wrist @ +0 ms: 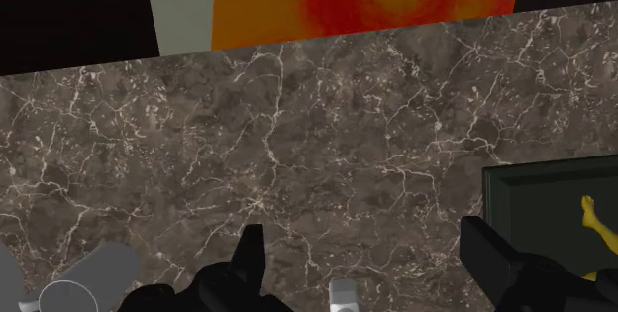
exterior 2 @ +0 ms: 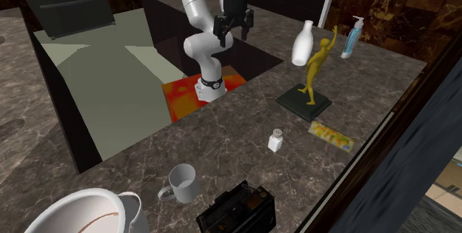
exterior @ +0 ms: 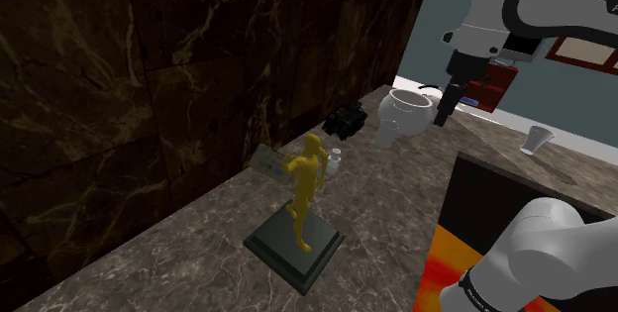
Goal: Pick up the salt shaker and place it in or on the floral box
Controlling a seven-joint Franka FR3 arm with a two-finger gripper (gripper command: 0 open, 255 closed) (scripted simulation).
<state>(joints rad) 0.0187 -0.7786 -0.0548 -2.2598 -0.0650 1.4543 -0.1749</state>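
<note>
Fingers of the all-black gripper are standing apart and clasping nothing. The gripper is hanging high over the brown veined marble counter, close to the orange-topped stand.

From the second exterior view's left, the counter is carrying:
- one large white vessel, cut off by the frame
- one pale grey mug
- one black boxy appliance, hard to identify
- one small white salt shaker with a grey cap, standing upright
- one flat floral box in yellow and orange, lying near the shaker, apart from it, on its right
- one gold figurine on a dark square base
- one white bottle
- one clear blue pump dispenser

Bare marble is lying open between the stand and the shaker. A dark marble wall is closing off the counter along the shoulder view's left.

In the shoulder view the figurine is covering part of the floral box, and the shaker is appearing small and faint beside the figurine's arm. In the wrist view the shaker's cap is appearing between the two fingers, far beneath them and touched by neither, while the figurine's base is being cut off beside one finger.
</note>
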